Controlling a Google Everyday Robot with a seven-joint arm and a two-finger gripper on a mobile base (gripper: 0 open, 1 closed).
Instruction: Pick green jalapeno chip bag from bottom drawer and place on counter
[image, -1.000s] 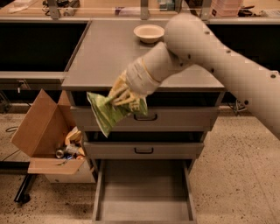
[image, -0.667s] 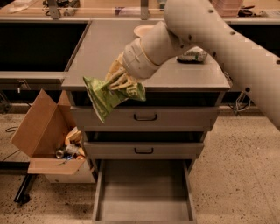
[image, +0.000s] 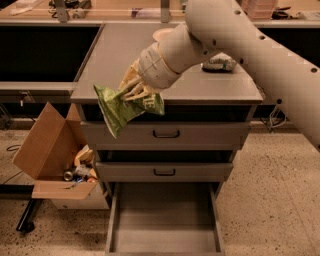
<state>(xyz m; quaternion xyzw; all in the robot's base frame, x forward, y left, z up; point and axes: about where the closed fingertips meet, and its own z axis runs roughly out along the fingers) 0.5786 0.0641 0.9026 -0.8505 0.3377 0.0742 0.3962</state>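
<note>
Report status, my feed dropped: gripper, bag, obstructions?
Gripper shut on green jalapeno chip bag, at counter front edge. Bag not yet down. Whitish packet farther along counter, apart.

The lettering of the green chip bag (image: 120, 107) is partly covered by the pincer (image: 136, 92), which is closed on it at the front left edge of the desk (image: 112, 60). The arm (image: 260, 55) is cut off by the right edge, and most of a bowl (image: 161, 34) is hidden behind it. The front of the bottom drawer (image: 162, 225) is cut off below. The small things in the cardboard box (image: 45, 145) cannot be identified.
</note>
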